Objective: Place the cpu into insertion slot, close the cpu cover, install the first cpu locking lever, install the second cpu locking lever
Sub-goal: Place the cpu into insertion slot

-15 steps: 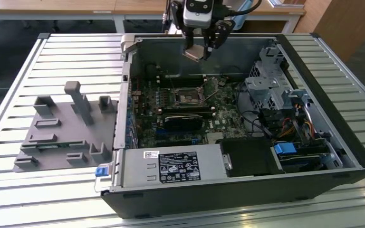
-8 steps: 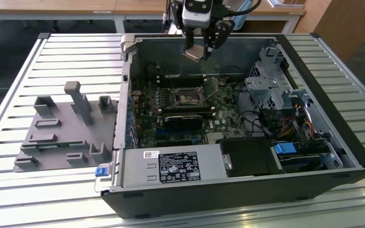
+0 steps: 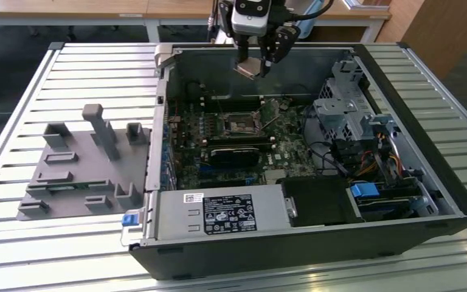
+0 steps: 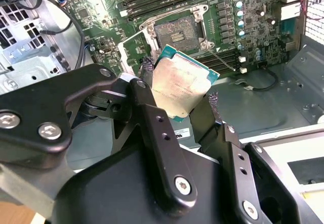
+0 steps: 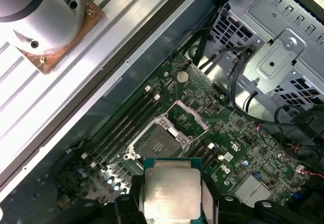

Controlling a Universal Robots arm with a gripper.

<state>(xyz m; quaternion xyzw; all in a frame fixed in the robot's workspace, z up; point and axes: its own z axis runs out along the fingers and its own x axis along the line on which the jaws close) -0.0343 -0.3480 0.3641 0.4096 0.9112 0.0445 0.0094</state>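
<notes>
Over the open computer case point(image 3: 298, 258), near its far wall, we log the gripper point(image 3: 252, 66) hanging well above the motherboard point(image 3: 286, 155). Its fingers point(image 4: 147, 64) are narrowed onto two opposite edges of the square cpu point(image 4: 182, 88), which is tilted, with its metal face toward both wrist cameras. The insertion slot point(image 5: 157, 142) lies bare and the cpu cover point(image 5: 192, 115) is swung open.

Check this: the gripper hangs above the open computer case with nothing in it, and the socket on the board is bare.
One thing is wrong: the gripper is shut on the chip, as the second wrist view shows. It does hang above the open computer case, and the socket is bare.
</notes>
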